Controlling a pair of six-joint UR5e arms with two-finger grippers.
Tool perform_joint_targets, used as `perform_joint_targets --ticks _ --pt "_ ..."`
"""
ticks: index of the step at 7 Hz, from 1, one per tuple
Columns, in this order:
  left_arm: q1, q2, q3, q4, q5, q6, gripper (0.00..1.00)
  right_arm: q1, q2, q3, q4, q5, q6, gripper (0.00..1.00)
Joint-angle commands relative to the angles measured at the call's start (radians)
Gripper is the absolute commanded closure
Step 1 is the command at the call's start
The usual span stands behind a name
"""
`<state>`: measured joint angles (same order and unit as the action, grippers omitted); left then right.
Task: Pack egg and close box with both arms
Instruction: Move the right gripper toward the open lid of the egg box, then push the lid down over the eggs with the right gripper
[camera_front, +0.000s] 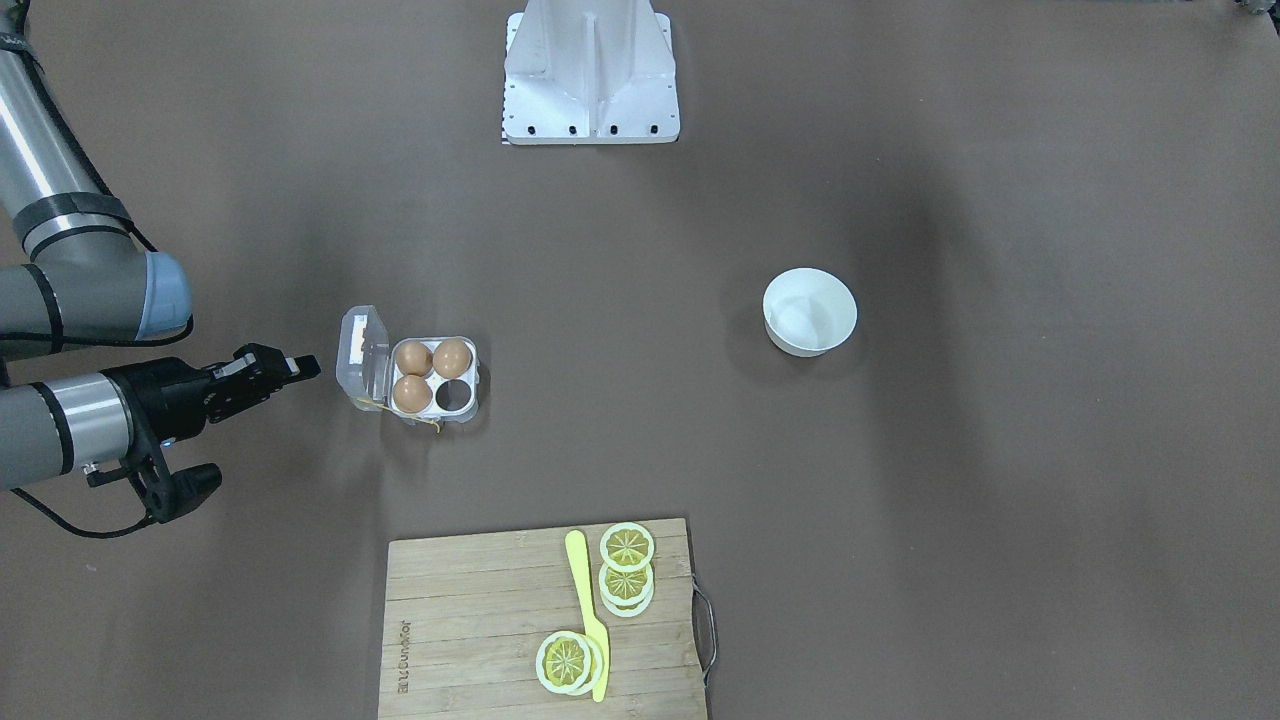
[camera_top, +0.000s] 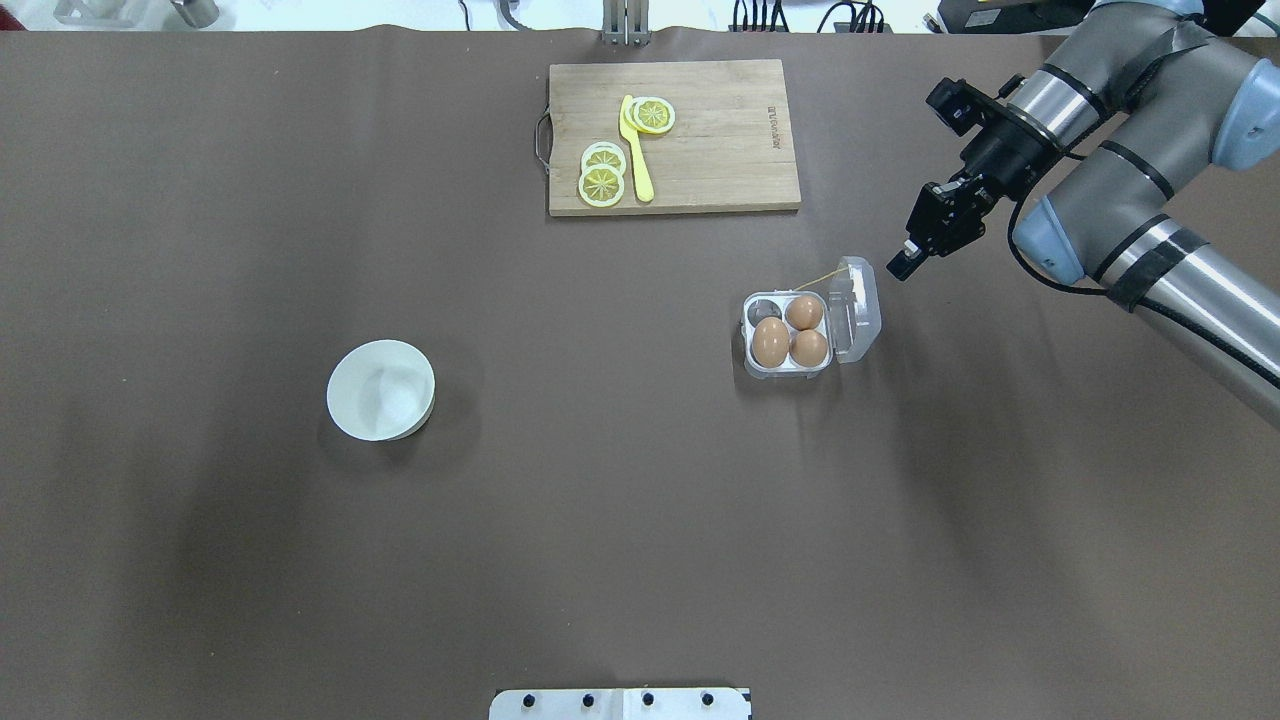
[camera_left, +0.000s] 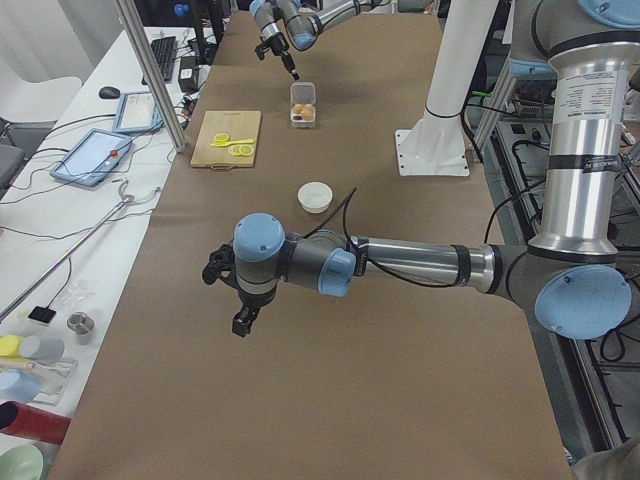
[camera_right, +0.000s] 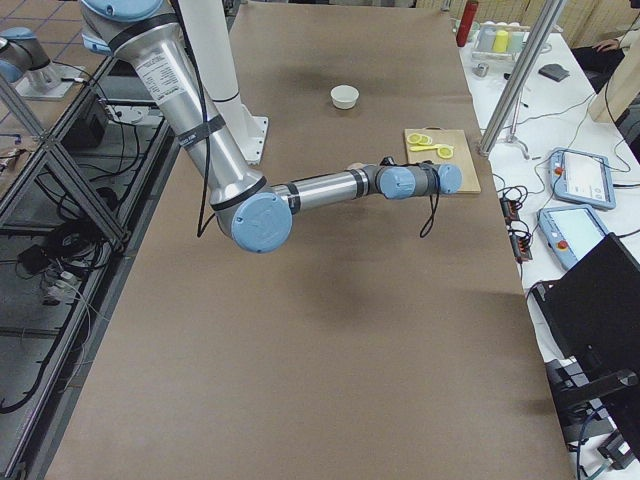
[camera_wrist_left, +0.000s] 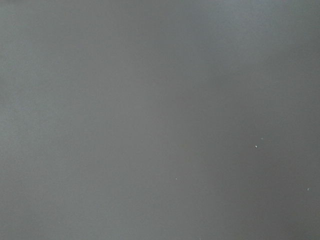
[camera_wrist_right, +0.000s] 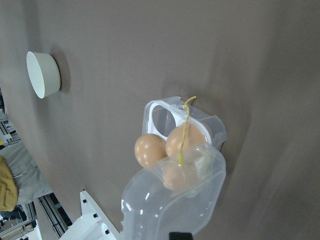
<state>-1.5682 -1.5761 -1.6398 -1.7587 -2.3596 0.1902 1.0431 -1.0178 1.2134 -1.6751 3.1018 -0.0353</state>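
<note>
The small clear plastic four-cell egg carton (camera_top: 765, 307) sat on the brown table (camera_top: 600, 500), lid raised, with three smooth light-brown eggs (camera_top: 770, 342) inside — one cell bare. The right arm's black two-finger gripper (camera_top: 900, 266) hovered just beside the lid, fingers pressed together, holding nothing. The left gripper (camera_left: 243, 322) hung above the table, holding nothing — whether it was open or closed could not be told.

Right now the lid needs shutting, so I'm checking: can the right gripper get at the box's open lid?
Probably yes. The right gripper hangs just beside the open lid of the box, on the lid's side, with only bare table between them.
</note>
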Motion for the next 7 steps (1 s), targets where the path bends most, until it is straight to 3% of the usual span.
perform_joint_targets --ticks 1,4,7 --pt "-0.001 -0.005 0.0 0.01 -0.001 0.0 0.03 -0.026 0.007 -0.023 0.002 -0.014 0.0 1.0" --pt "-0.004 -0.007 0.0 0.01 0.0 -0.002 0.03 -0.041 0.039 -0.028 0.0 -0.018 0.003 1.0" --pt "-0.01 -0.007 0.0 0.01 0.0 -0.002 0.03 -0.054 0.109 -0.095 0.0 -0.018 0.003 1.0"
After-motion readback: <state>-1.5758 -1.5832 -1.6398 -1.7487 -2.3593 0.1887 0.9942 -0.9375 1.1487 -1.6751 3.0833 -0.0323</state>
